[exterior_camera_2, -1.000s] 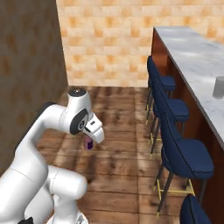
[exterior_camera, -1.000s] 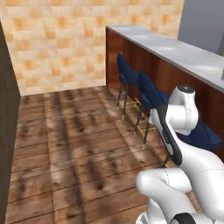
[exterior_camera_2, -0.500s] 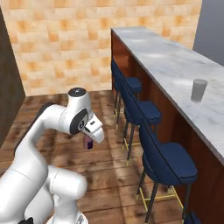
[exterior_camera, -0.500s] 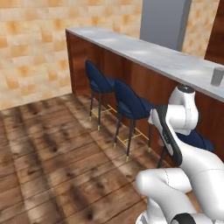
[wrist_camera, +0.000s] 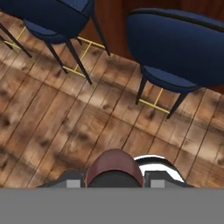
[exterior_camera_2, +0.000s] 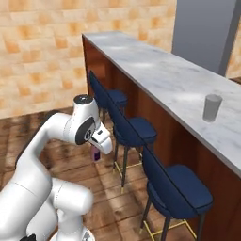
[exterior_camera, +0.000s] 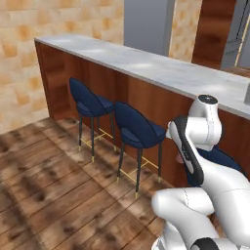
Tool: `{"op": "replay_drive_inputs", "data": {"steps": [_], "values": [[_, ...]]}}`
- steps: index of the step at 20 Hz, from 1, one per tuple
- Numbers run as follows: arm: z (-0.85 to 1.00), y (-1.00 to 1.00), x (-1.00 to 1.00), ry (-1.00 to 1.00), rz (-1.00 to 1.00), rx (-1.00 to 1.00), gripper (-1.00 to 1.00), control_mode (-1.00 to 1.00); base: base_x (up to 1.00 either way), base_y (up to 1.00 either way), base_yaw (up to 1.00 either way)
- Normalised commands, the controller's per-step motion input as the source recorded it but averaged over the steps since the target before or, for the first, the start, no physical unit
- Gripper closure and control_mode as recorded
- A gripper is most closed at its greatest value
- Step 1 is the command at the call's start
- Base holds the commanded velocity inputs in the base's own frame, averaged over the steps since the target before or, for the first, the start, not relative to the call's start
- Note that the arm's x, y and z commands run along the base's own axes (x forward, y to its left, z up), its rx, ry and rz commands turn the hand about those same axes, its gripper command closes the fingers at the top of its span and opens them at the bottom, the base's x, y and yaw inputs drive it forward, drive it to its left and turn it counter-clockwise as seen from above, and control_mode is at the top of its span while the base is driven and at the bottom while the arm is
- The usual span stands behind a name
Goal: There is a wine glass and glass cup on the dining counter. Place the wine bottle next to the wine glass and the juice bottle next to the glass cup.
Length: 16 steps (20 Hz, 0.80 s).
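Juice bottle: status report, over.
Gripper shut on juice bottle, carried low. Glass cup waits on dining counter. Bar stools line the counter front.

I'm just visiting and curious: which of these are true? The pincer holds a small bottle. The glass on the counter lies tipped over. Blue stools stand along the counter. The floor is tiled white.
1. The pincer holds a small juice bottle: true.
2. The glass cup lies tipped over: false, it stands upright on the dining counter.
3. Blue stools stand along the counter: true.
4. The floor is white tile: false, it is brown wood planks.
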Motion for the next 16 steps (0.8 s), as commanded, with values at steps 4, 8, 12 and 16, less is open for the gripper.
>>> {"op": "replay_drive_inputs", "data": {"steps": [4,8,12,16], "values": [[0.00,0.00,0.00,0.00,0.00,0.00,1.00,1.00,0.64,0.43,-0.39],[0.00,0.00,0.00,0.00,0.00,0.00,1.00,1.00,0.60,0.46,-0.40],[0.00,0.00,0.00,0.00,0.00,0.00,1.00,1.00,0.52,0.39,-0.54],[0.00,0.00,0.00,0.00,0.00,0.00,1.00,1.00,0.49,0.37,-0.57]]}}
